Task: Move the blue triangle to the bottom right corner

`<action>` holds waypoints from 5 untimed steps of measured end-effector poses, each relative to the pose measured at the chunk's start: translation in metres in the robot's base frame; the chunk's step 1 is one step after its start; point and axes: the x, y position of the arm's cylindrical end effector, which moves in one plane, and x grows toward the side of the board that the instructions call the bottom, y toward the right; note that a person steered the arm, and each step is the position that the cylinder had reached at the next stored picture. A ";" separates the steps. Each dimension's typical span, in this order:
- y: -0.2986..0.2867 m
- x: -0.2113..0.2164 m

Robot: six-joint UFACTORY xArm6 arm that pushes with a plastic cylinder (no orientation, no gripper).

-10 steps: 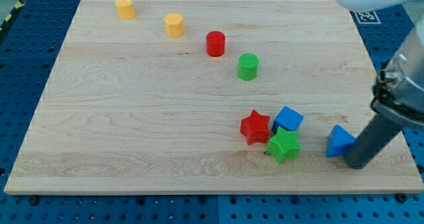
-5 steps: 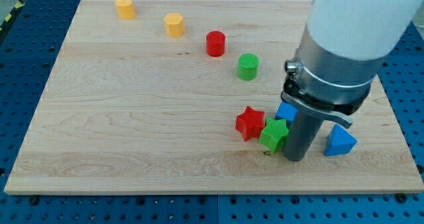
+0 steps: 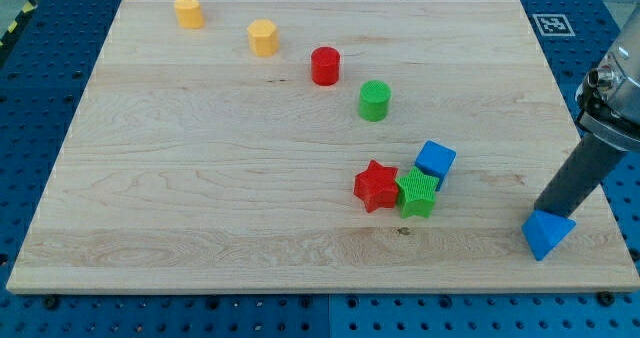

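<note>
Wooden desk [image 3: 200, 178] is seen carrying everything; near its bottom right corner the blue triangle [image 3: 547, 233] is found, apparently delivered. The tool, a jawless rod, is rested with my tip [image 3: 545, 213] touching the triangle's upper edge, presumably for pushing.
</note>
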 end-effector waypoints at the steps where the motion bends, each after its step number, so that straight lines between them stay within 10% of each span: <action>1: -0.034 0.000; 5: -0.023 0.028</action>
